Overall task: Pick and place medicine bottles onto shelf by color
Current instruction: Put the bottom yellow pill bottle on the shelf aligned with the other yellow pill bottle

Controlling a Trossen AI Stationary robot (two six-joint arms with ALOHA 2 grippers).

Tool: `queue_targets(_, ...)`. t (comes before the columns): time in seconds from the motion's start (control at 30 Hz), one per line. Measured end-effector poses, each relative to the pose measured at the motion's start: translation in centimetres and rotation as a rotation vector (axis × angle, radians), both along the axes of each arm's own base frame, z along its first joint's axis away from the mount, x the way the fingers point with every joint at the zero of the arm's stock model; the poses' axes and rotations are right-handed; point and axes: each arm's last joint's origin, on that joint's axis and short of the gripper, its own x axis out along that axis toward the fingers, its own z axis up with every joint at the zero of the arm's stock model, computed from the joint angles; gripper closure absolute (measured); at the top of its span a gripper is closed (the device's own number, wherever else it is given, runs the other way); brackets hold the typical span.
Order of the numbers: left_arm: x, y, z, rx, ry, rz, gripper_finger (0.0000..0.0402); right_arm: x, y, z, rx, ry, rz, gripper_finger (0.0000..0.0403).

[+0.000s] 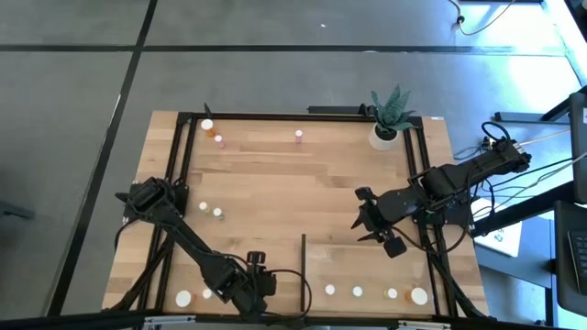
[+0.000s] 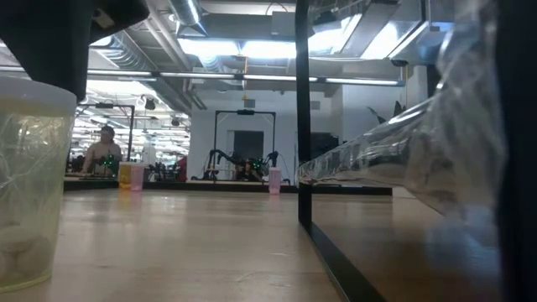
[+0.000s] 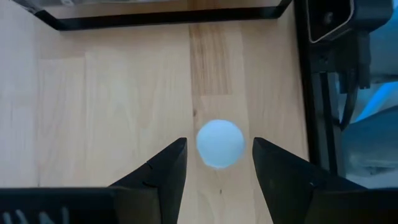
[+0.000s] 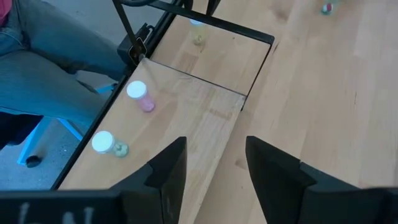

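White-capped bottle (image 3: 220, 144) stands on the tabletop (image 1: 275, 183) between our left gripper's (image 3: 217, 163) spread jaws, untouched. Our right gripper (image 4: 210, 163) hovers, jaws apart and empty, above the shelf (image 4: 205, 81), where several bottles (image 4: 139, 94) stand.

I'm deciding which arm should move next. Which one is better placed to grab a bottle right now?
Left. Its claw is open with a white-capped bottle right between its fingers. The right claw hangs open and empty above the shelf.
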Motion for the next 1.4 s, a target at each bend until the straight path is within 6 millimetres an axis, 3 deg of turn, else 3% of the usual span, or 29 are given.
queue_targets(0.27,0.0,0.0,0.0,-0.009,0.0,0.0,0.0225,0.0,0.0,0.0,0.0,0.0,0.0,0.0236)
queue_targets(0.73,-0.1,0.5,-2.7,-0.03,-0.035,0.013,0.0225,0.0,0.0,0.0,-0.001,0.0,0.0,0.0236)
queue_targets(1.2,-0.2,0.4,-2.7,-0.041,-0.032,0.036,0.0226,0.0,0.0,0.0,-0.001,0.0,0.0,0.0236)
queue_targets(1.4,-0.1,0.4,-2.7,-0.052,-0.043,0.037,0.0254,0.0,0.0,0.0,-0.001,0.0,-0.001,0.0236)
